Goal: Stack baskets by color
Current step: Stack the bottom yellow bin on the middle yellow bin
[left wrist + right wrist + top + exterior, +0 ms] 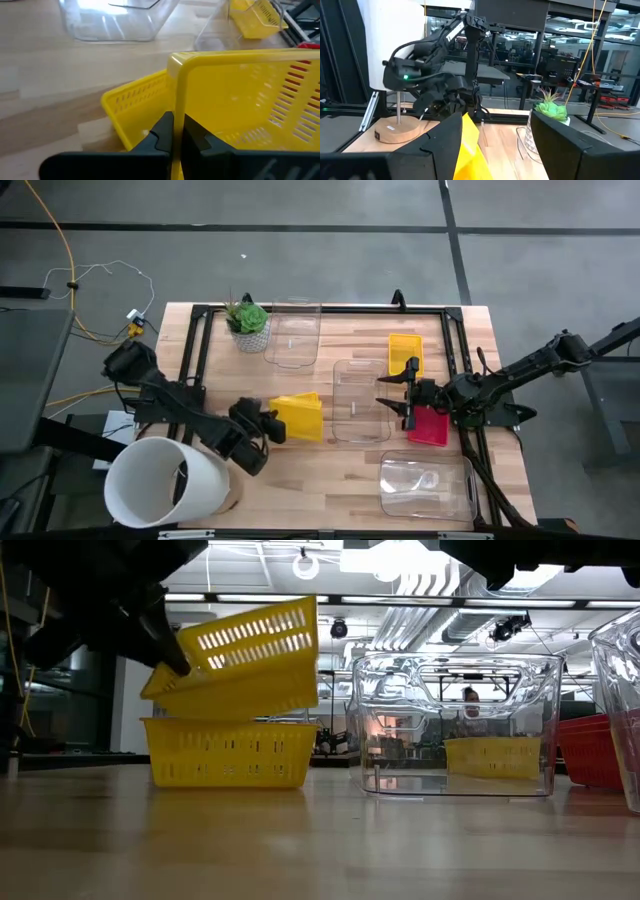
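Low view: left gripper (177, 132) is clamped on the rim of the tilted upper yellow basket (240, 655), which rests partly in the lower yellow basket (230, 752). Seating direction is 6 o'clock. Right gripper (398, 393), jaws spread and empty, hovers over the clear basket (358, 402).
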Robot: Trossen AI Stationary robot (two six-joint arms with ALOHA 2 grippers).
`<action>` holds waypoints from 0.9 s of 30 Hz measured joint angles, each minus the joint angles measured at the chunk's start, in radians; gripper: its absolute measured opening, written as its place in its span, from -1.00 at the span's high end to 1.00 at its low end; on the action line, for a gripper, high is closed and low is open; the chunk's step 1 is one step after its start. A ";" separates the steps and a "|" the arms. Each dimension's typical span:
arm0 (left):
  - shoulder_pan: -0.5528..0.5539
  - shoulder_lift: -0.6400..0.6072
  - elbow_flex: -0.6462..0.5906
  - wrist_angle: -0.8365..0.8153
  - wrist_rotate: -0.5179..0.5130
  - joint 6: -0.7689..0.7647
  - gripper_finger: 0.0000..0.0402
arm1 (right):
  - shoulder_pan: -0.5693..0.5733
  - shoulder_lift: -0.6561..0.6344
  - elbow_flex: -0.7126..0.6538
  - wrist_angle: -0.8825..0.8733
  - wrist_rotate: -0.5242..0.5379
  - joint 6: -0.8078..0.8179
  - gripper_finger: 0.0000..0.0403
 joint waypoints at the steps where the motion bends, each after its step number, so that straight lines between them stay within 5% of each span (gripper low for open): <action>1: -0.006 0.010 0.000 0.001 -0.010 -0.019 1.00 | 0.000 0.000 0.000 -0.001 0.000 0.000 -0.10; 10: -0.055 0.071 0.001 -0.053 -0.039 -0.148 1.00 | 0.000 0.000 0.000 0.000 0.002 0.001 -0.10; 27: -0.042 0.073 0.001 -0.095 0.016 -0.114 1.00 | 0.000 0.000 0.000 0.000 0.002 0.001 -0.10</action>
